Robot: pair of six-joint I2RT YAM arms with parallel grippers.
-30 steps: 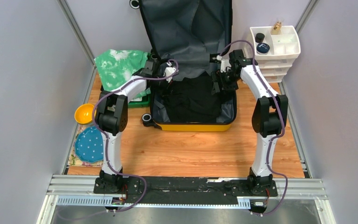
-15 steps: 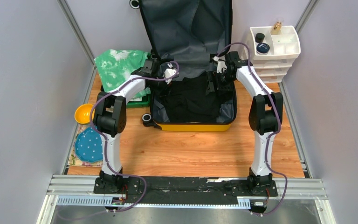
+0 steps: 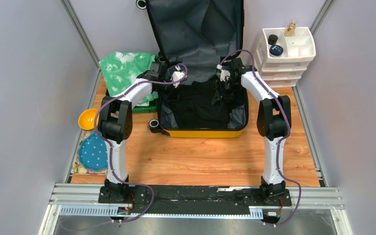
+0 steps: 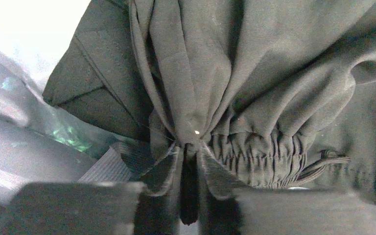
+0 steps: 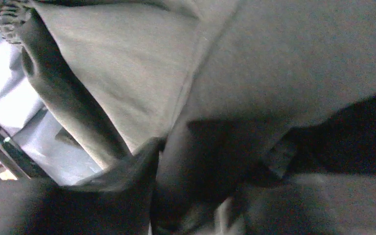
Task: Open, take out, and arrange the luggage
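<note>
Open case at mid-table: nearest my bases, the wooden table (image 3: 200, 156) is bare. Its yellow hard shell shows only as a low front wall edged in black trim. A black wheel (image 3: 154, 126) juts from the near left corner. The lower half is a shallow tub lined in dark grey fabric, filled with a rumpled black garment (image 3: 196, 105).

My left claw (image 4: 190, 156) reaches in over the tub's far left corner and is clenched on that garment. In the wrist view the cloth is gathered to a tight pucker between my fingers (image 4: 159, 176), with an elastic-ribbed band bunched just beside them. My right claw (image 3: 219, 92) comes in from the far right side, pressed down into the same black cloth. Its fingers stand apart with fabric lying between and over them, and I cannot tell whether they have a hold.

Behind both claws the lid (image 3: 196, 29) stands upright against the back wall, its loose dark grey lining sagging in folds. A second wheel (image 3: 141, 4) sits at its top left corner. Left of the case, a green-and-white tie-dye cloth (image 3: 125, 68) lies over a green tray (image 3: 149, 105). To the right, apart from the case, stands a white drawer unit (image 3: 286, 49).
</note>
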